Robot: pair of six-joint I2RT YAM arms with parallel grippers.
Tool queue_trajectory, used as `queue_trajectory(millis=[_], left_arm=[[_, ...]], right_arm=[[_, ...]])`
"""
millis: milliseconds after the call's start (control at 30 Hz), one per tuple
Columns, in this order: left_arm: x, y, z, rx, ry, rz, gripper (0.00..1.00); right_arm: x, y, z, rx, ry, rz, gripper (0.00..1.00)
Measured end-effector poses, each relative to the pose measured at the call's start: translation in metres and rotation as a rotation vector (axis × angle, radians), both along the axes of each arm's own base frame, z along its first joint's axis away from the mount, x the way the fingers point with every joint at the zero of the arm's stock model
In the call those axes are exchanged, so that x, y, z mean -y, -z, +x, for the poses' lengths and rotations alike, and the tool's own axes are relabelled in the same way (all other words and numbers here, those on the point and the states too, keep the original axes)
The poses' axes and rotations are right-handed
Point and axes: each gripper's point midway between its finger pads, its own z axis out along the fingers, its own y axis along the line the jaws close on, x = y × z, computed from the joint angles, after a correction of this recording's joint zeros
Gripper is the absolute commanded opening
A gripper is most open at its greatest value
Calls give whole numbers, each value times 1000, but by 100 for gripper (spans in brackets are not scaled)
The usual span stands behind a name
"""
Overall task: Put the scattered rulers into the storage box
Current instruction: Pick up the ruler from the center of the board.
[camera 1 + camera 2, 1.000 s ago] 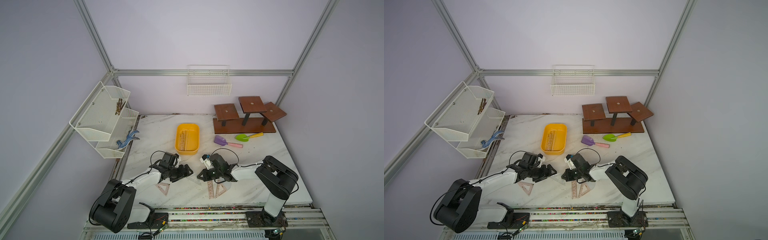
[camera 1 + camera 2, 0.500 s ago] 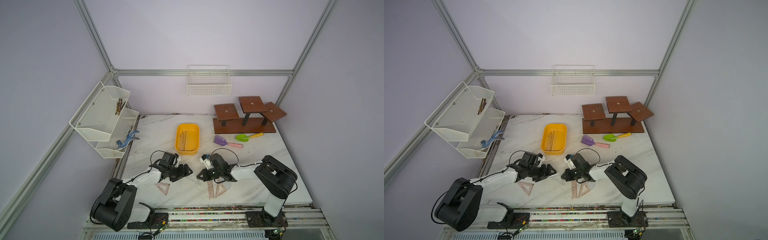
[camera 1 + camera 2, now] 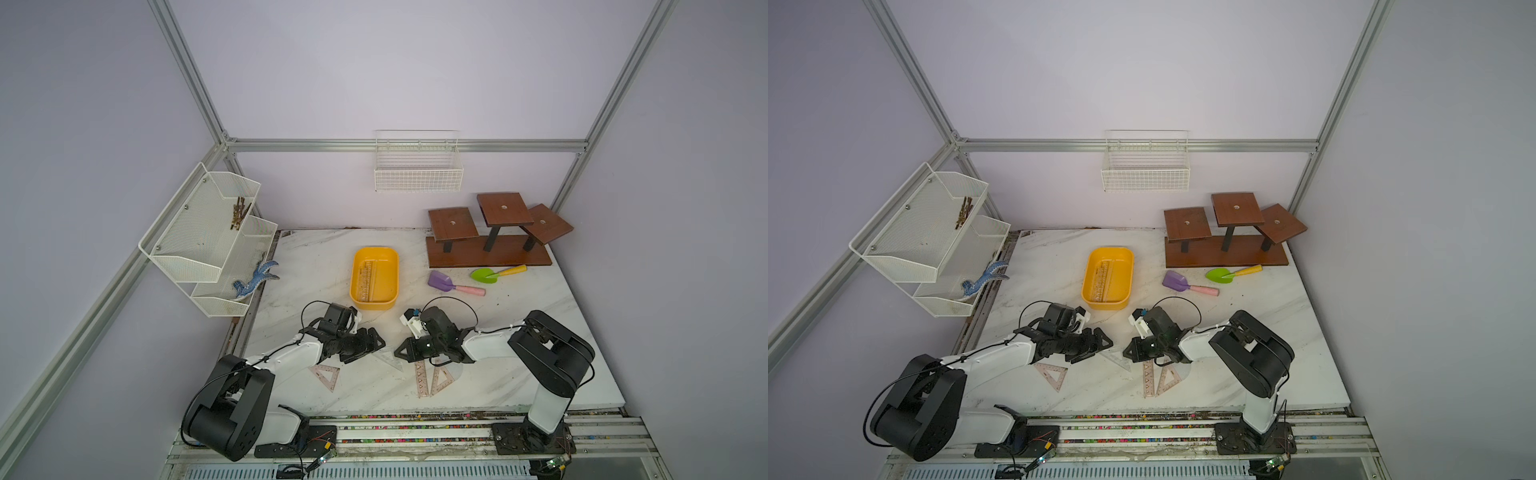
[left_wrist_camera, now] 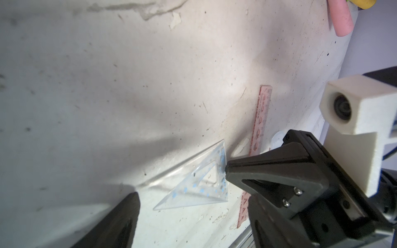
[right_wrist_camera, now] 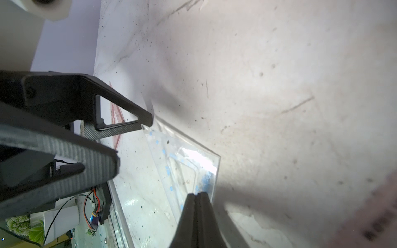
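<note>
left tool (image 3: 376, 344) gapes above speckled marble table (image 3: 311, 266), lilac walls (image 3: 395, 75) behind.

Right tool (image 3: 397, 351) close before left tool (image 3: 376, 344)

Yellow box (image 3: 353, 272) w/ ruler (image 3: 368, 277) inside; set squares (image 3: 327, 376) outside

In the left wrist view the right tool (image 4: 228, 172) hides the middle of the pink straight ruler (image 4: 261, 120), the edge cuts off the pink shovel handle (image 4: 341, 17), and in a top view the rulers (image 3: 368, 277) inside the storage box (image 3: 372, 305) are too small to count.
</note>
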Motion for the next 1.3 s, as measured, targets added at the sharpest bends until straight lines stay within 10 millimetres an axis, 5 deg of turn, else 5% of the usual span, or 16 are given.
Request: queue_trajectory(millis=[300, 800, 833, 1033, 1133, 1300], left_arm=[[10, 2, 8, 23, 19, -17, 73], [12, 14, 0, -24, 22, 0, 6], [14, 10, 1, -19, 27, -17, 0], [20, -21, 11, 37, 65, -40, 0], [16, -41, 18, 66, 90, -50, 0], [16, -102, 33, 194, 165, -172, 0]], right_arm=[[-1, 1, -1, 1, -6, 11, 4], [-2, 1, 0, 5, -11, 21, 4], [-1, 1, 1, 4, -11, 21, 5], [13, -9, 8, -4, -9, -4, 15], [19, -40, 29, 41, -14, 40, 27], [24, -99, 53, 106, -64, 196, 53]])
